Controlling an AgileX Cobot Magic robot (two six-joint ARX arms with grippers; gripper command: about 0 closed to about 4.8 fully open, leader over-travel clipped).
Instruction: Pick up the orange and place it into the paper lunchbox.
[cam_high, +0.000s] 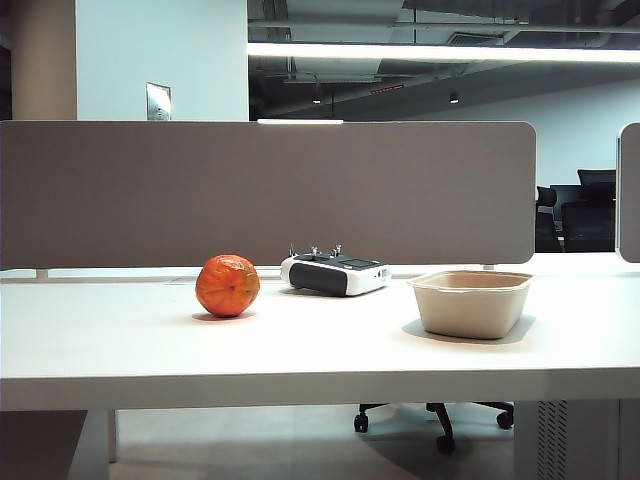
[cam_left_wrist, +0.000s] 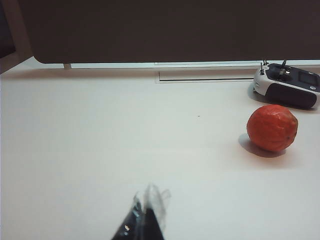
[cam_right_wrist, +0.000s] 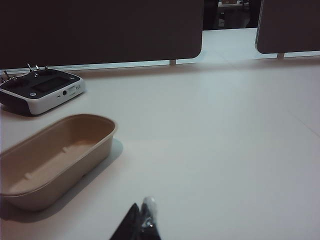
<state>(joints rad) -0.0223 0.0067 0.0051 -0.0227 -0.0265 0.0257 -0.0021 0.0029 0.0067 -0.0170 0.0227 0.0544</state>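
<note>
1. Nothing of the task is done yet: the orange (cam_high: 227, 285) sits on the counter (cam_high: 320, 350), untouched, well apart from the empty paper lunchbox (cam_high: 470, 303), with a white-and-black controller (cam_high: 335, 273) behind and between them.
2. The left gripper (cam_left_wrist: 145, 215) hovers near the orange, jaws pressed together, holding nothing.
3. The right gripper (cam_right_wrist: 142, 220) hangs beside the lunchbox; its jaws look narrow and empty.
4. Still to come: grasp, carry, release.
5. The orange is round, with no clear long axis; the lunchbox's long axis runs front to back at a slant in the exterior view, opening upward.
</note>
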